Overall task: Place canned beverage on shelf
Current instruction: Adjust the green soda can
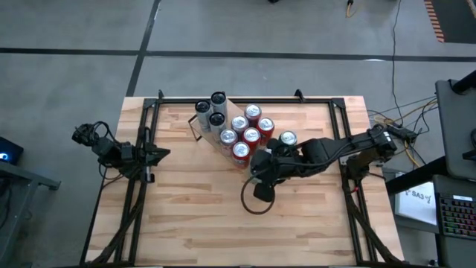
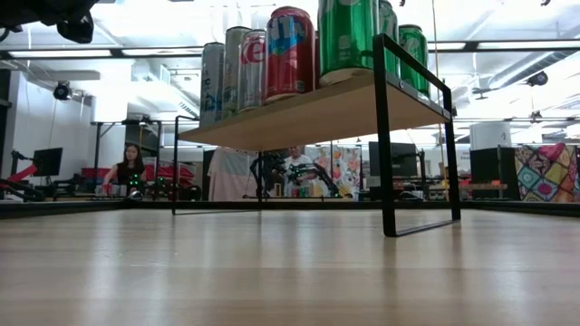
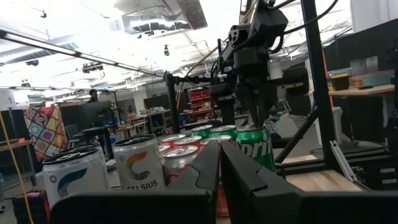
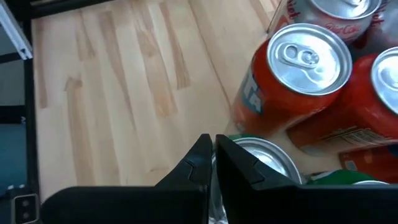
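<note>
The shelf (image 2: 308, 113) stands on the far middle of the table on thin black end frames. Several cans stand upright on its board: white ones (image 1: 210, 112), red ones (image 1: 251, 135) and green ones (image 2: 349, 36). My right gripper (image 4: 211, 146) is shut and slants down over the silver top of a green Sprite can (image 3: 256, 149) at the shelf's near right end, beside an orange-red can (image 4: 298, 74). The left wrist view shows that gripper (image 3: 256, 121) just above the can. My left gripper (image 3: 219, 162) is shut and waits at the table's left edge (image 1: 165, 154). My right gripper comes at the green can's top (image 4: 264, 155) from above at a slant, fingers shut. The fingertips hide the spot below them, so I cannot tell whether they touch the lid. The can stands upright on the shelf board.
A black cable loop (image 1: 256, 199) hangs in the air from the right arm. The table's black rail frame (image 1: 346, 134) runs along its left, right and far sides. Bare planks (image 1: 201, 216) stretch across the near half. A person (image 2: 131, 167) sits in the room beyond.
</note>
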Controlling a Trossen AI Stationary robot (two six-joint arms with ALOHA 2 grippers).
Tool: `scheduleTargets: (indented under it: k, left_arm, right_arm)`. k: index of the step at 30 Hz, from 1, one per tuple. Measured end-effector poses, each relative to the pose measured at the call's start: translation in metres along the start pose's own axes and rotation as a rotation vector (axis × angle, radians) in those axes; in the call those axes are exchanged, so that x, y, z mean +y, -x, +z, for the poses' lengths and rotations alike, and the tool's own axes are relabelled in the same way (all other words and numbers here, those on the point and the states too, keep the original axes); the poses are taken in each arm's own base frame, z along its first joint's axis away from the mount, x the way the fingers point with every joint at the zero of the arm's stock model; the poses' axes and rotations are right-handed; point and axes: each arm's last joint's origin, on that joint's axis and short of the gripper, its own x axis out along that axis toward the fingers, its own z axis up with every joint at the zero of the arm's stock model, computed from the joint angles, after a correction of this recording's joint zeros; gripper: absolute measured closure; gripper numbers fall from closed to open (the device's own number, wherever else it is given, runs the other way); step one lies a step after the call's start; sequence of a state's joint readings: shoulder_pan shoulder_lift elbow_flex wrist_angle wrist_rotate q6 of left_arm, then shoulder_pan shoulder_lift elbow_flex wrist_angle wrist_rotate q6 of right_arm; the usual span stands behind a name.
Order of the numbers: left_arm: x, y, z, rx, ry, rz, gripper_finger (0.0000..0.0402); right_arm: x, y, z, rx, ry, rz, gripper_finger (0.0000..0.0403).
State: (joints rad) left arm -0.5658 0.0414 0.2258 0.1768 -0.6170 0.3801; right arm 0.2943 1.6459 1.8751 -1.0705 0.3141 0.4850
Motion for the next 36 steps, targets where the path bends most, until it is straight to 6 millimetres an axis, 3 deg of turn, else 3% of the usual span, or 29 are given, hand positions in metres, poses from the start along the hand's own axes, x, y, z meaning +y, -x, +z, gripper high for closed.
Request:
scheduleTargets:
  k: [20,36]
  left_arm:
    - [-0.0001,0.0,-0.0003,0.003,0.001,-0.001,0.0401]
    - [-0.0001,-0.0001,0.0,0.0,0.063,0.0,0.0401]
  right_arm:
    - [-0.0001,0.0024,-0.0036,0.05,-0.004,0.033,0.039]
    - [0.0038,0.0087,0.0004,-0.028,0.176,0.047,0.039]
